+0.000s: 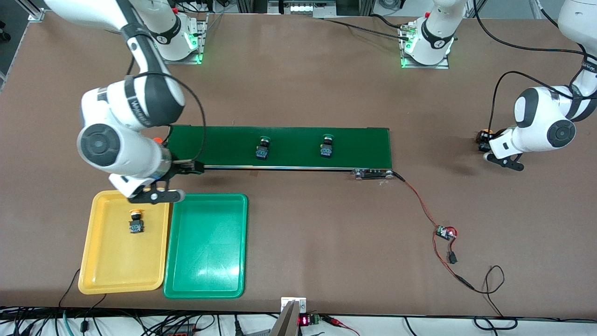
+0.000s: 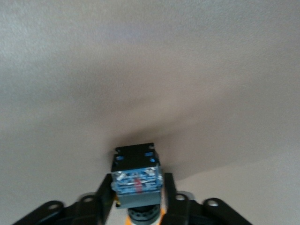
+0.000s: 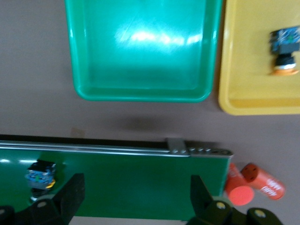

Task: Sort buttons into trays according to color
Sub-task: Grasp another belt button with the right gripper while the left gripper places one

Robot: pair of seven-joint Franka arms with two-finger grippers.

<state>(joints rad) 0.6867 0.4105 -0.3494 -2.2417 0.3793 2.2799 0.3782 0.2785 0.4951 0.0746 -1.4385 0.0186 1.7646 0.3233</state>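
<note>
Brown and matte, the counter (image 1: 298, 84) carries a long dark-green conveyor belt (image 1: 289, 140) across its middle, with two trays side by side nearer the front camera, toward the right arm's end. On the yellow tray (image 1: 107, 266) one yellow-orange button (image 1: 135, 223) lies on its side, its long axis running along the tray's long way, cap toward the belt and black body toward the camera. The green tray (image 1: 205, 261) just beside it holds nothing. Two green buttons lie on the belt, well apart: the first green button (image 1: 263, 148) nearer the right arm's end, the second green button (image 1: 327, 146) nearer the left arm's; each has its cap toward the robots' bases and its body toward the camera. The right gripper (image 1: 156, 196) hangs over the belt's end nearer the right arm, fingers (image 3: 72, 194) spread wide with nothing between them; the tray's button sits just nearer the camera than that gripper. Two orange cylinders (image 3: 253, 183) lie on the counter at the belt's end close by. The left gripper (image 2: 138, 197) is low over bare counter at the left arm's end, well apart from the belt, clamped on the second yellow-orange button (image 2: 136, 176), whose black body points out past the fingertips.
</note>
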